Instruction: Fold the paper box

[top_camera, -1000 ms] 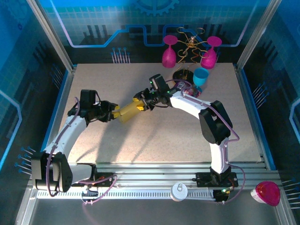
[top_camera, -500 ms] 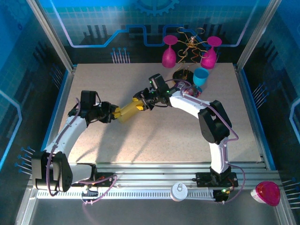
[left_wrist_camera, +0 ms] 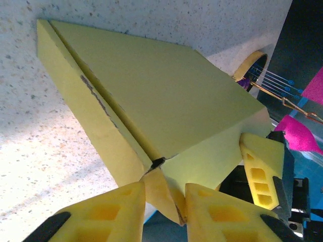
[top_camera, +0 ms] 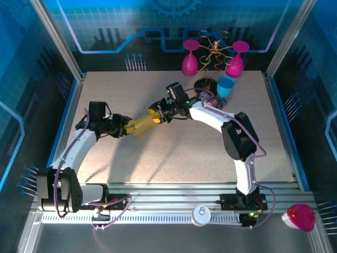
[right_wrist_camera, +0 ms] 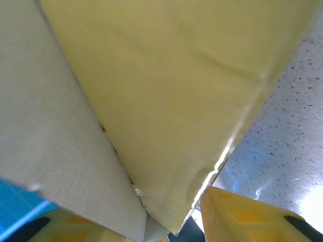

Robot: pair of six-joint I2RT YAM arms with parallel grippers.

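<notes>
Yellow paper box point(top_camera: 142, 125) bridges both grippers, long axis left-to-right, angled away rightward; left gripper point(top_camera: 125, 127) is part open around its flap, right gripper point(top_camera: 157, 118) clamps opposite end

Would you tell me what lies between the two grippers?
The paper box bridges the left gripper and the right gripper, only the right one gripping it; the top external view shows it.

Paper box point(left_wrist_camera: 166, 101) was yellow outside, paler grey-cream inside, with a dark scuff line along one crease. Table point(top_camera: 174, 158) was beige with fine dark speckle. Cup point(top_camera: 226, 86) was blue, goblets point(top_camera: 189, 60) magenta. Left arm point(top_camera: 79, 150) was white with black joints. Left gripper point(left_wrist_camera: 164, 196) had yellow fingers point(left_wrist_camera: 101, 217). Backdrop point(top_camera: 105, 21) was a blue grid.
</notes>
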